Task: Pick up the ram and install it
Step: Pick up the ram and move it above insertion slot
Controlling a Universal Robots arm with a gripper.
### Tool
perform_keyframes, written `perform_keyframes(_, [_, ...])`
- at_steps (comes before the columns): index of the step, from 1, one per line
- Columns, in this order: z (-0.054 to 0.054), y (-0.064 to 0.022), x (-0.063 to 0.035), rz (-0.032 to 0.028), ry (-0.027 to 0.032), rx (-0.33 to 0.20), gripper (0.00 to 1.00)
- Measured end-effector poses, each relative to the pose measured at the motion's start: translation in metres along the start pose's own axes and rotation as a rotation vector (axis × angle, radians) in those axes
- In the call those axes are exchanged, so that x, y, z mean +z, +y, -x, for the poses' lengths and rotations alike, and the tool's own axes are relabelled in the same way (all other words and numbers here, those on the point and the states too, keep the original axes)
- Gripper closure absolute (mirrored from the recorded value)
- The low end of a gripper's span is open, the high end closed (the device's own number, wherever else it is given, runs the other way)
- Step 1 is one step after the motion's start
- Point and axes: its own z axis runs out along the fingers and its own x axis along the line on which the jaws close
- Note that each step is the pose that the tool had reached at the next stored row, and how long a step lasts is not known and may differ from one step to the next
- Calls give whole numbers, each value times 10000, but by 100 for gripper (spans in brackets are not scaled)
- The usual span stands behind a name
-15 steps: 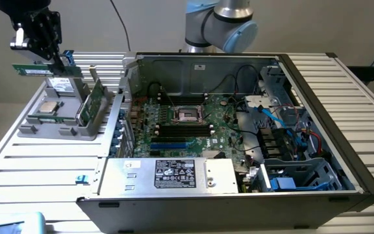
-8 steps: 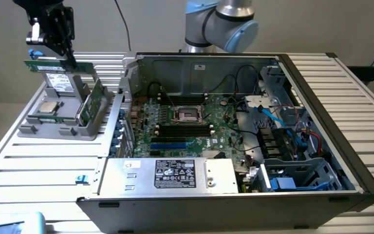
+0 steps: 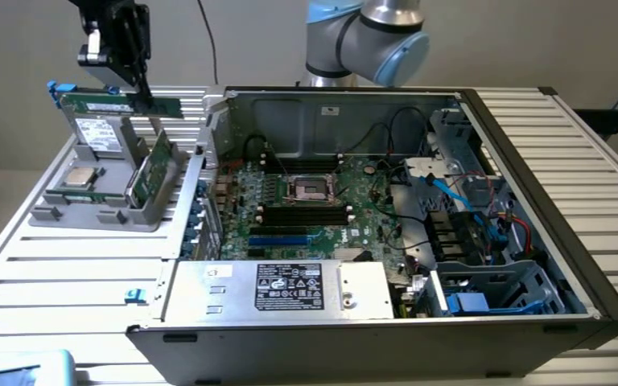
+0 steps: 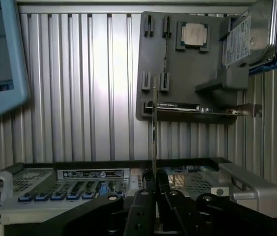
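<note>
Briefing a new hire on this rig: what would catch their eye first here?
The big open computer case in the middle of the slatted bench draws the eye first, with its green motherboard laid bare inside. Next is the pincer at the exterior view's upper left, shut on the ram and holding it level above the grey holder tray beside the case.

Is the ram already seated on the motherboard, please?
No, the gripper holds the ram above the grey holder, outside the case.
</note>
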Motion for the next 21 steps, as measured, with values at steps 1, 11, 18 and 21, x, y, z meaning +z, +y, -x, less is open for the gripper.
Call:
perform_keyframes(1, [1,-46,-4,5,0,0,86])
perform_keyframes(11, [15,-499,-22,12,1,-2,86])
perform_keyframes(18, [24,-813,-33,10,0,-3,86])
perform_keyframes(21, [29,-950,-37,9,0,-2,86])
